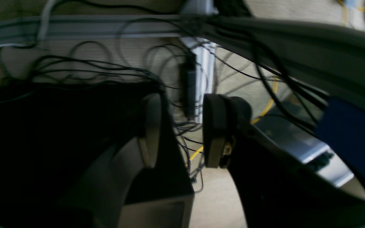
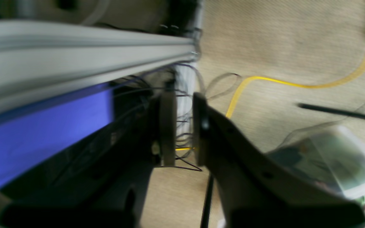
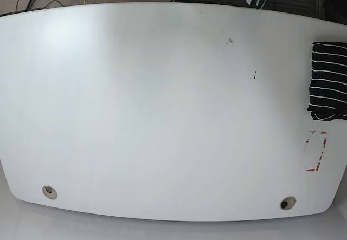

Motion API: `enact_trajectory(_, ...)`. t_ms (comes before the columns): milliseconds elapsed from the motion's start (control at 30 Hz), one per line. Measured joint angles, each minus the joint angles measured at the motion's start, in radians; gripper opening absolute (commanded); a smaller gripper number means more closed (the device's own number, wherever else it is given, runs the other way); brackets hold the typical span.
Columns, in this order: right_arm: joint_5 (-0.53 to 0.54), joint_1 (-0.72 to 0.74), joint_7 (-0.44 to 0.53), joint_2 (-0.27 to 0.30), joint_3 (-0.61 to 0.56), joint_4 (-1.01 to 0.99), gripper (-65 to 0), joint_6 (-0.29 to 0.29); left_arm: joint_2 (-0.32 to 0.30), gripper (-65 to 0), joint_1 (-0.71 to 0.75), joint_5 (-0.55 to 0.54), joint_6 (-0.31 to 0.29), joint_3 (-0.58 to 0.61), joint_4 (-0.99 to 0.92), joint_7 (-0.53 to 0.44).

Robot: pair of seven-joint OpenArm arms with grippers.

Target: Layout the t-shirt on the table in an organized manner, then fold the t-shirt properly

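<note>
Two round grey grommet holes are sitting nearest the base camera along the front rim of the white counter, one at the left and one at the right. Moving rightward across the bare top, a few small dark specks are showing past the middle, and a red-and-white sticker is lying near the right edge. Just behind that sticker, the t-shirt is resting folded into a compact black bundle with thin white stripes, partly cut off by the picture's right border.

Neither arm is appearing over the counter. In its own wrist view, the right hand is hanging just above counter level, beside the counter, over beige floor, a yellow cable and a clear plastic box; its pads are standing nearly together with a narrow slit between them, gripping nothing. The left hand is likewise pointing at the floor and a tangle of dark cables, its pads standing apart and empty.
</note>
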Motion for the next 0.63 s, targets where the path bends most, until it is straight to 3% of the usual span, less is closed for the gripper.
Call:
enact_trajectory(300, -0.008, 0.132, -0.004, 0.008, 0.002, -0.2, -56.3, -0.053, 0.006, -43.6, -0.109, 0.001, 0.07, 0.001, -0.122, 0.014)
enact_trajectory(633, -0.008, 0.169, 0.0, 0.008, 0.003, -0.227, -55.8, -0.053, 0.009, -43.6, -0.127, 0.0, 0.071, 0.001, -0.15, 0.011)
